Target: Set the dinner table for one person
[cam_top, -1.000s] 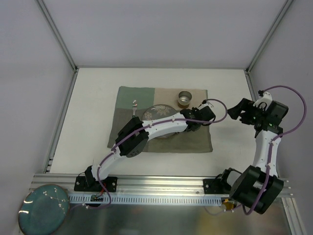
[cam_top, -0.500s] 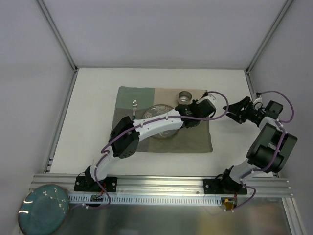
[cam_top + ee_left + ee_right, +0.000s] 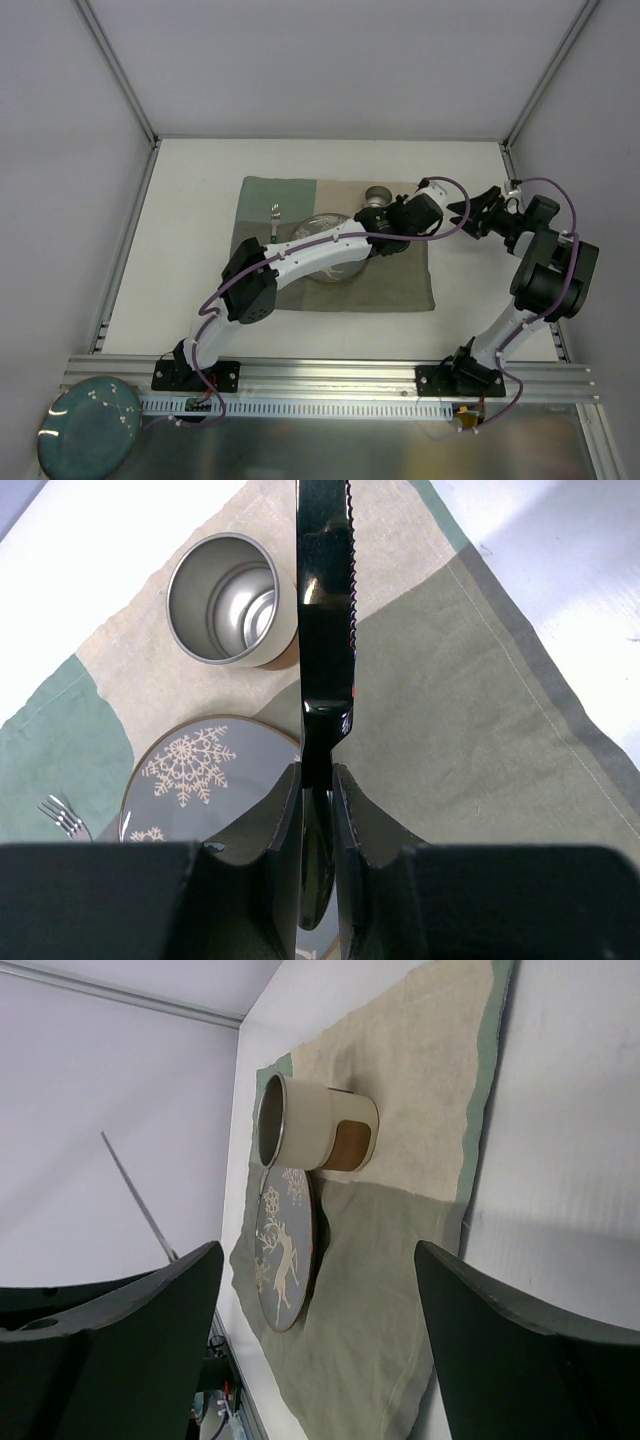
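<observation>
On the white dinner table point(image 3: 190, 230) lies a green-and-beige mat point(image 3: 400, 285). On it are a grey snowflake plate point(image 3: 318, 228), a steel cup point(image 3: 378, 196) and a fork point(image 3: 275, 212). My left gripper point(image 3: 400, 228) hangs over the mat to the right of the plate. In the left wrist view it point(image 3: 318, 775) is shut on a black serrated knife point(image 3: 328, 610), held above the mat point(image 3: 470, 710) beside the cup point(image 3: 225, 600) and plate point(image 3: 205, 775). My right gripper point(image 3: 472, 212) is open and empty at the mat's right edge, facing the cup point(image 3: 315, 1125) and plate point(image 3: 285, 1250).
A teal plate point(image 3: 88, 430) sits off the table at the bottom left. Aluminium frame bars point(image 3: 125, 260) edge the table, with white walls behind. The left arm's links point(image 3: 300, 262) span the mat over the plate. Bare white table point(image 3: 560, 1160) lies right of the mat.
My right arm has swung its open gripper left, up to the mat's right edge. My left gripper has risen with the knife.
</observation>
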Motion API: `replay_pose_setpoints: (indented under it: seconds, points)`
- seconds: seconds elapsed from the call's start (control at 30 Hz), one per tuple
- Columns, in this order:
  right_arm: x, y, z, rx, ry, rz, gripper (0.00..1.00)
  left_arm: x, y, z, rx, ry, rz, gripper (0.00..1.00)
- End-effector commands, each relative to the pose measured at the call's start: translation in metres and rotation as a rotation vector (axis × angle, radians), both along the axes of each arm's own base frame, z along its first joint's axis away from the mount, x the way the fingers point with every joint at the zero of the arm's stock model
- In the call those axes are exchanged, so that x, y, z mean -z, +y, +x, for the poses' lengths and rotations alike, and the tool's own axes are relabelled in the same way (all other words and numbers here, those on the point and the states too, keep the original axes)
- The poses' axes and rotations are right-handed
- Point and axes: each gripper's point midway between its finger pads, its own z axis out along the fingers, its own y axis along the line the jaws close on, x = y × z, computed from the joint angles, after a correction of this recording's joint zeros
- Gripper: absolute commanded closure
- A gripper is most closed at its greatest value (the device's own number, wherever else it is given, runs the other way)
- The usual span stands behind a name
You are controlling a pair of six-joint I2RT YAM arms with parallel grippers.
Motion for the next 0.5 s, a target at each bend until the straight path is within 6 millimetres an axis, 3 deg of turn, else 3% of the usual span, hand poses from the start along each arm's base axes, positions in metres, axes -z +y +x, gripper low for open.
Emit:
replay_pose_setpoints:
  seconds: [0.0, 0.13, 0.17, 0.33, 0.47]
  points:
    - [-0.013, 0.005, 0.025, 0.001, -0.101, 0.008, 0.19, -0.071, -0.004, -0.001, 0.008, -0.071, -0.142, 1.00]
    - [-0.025, 0.014, 0.044, 0.002, -0.206, 0.066, 0.21, -0.070, -0.006, -0.003, 0.016, -0.056, -0.150, 1.00]
    - [-0.030, 0.020, 0.046, 0.004, -0.168, 0.141, 0.22, -0.070, -0.006, -0.004, 0.014, -0.054, -0.150, 1.00]
    - [-0.035, 0.031, 0.058, -0.011, -0.219, 0.204, 0.24, -0.067, -0.005, -0.005, 0.014, -0.039, -0.150, 1.00]
    - [-0.046, 0.059, 0.057, -0.064, -0.261, 0.188, 0.25, -0.063, -0.004, -0.008, 0.010, -0.027, -0.143, 1.00]
